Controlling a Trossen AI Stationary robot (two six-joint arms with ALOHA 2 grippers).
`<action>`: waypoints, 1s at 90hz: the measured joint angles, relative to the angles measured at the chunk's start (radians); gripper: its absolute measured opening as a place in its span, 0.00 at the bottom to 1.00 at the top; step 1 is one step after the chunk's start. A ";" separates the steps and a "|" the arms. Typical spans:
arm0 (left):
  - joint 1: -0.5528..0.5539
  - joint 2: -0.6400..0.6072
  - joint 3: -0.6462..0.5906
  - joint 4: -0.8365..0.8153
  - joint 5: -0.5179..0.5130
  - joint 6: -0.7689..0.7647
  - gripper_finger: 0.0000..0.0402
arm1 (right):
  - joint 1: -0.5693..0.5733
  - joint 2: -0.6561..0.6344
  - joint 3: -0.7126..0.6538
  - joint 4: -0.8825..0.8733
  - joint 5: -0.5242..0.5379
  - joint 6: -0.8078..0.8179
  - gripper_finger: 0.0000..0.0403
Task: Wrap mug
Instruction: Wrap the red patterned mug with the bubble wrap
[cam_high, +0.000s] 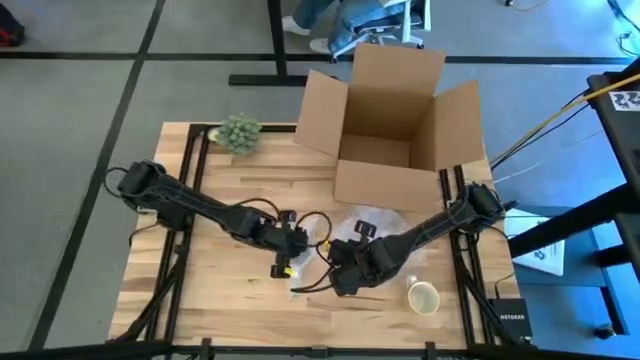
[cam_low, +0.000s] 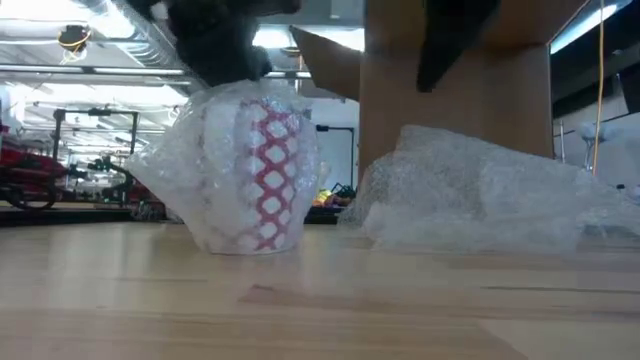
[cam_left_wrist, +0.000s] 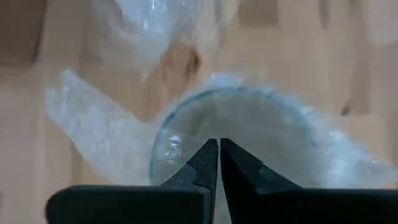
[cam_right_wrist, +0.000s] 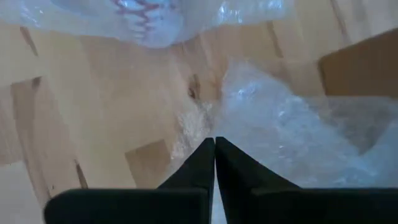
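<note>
Left gripper (cam_left_wrist: 219, 163) is pinched tight on bubble wrap (cam_left_wrist: 112, 134) over the mug (cam_low: 255, 170), which stands mid-table inside the wrap. Right gripper (cam_right_wrist: 214, 163) is closed too, but empty, above a loose wrap sheet (cam_right_wrist: 292, 124) just beside it, near the box (cam_high: 390, 120).

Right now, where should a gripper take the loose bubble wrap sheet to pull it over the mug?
Probably the bubble wrap edge nearest the mug, coming from above. The sheet lies crumpled and low on the table, with that edge raised enough to pinch. The mug stands upright, already partly covered. Both the left gripper and right gripper are shut.
</note>
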 joint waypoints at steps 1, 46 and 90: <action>0.001 0.006 0.000 -0.001 0.003 0.002 0.00 | 0.001 0.000 -0.002 0.002 0.003 0.005 0.00; 0.008 0.077 0.017 0.003 0.067 -0.012 0.00 | 0.028 0.000 -0.057 0.106 0.165 0.036 0.00; -0.016 0.087 0.042 0.014 0.068 0.035 0.00 | -0.014 0.003 -0.364 0.812 0.289 0.001 0.00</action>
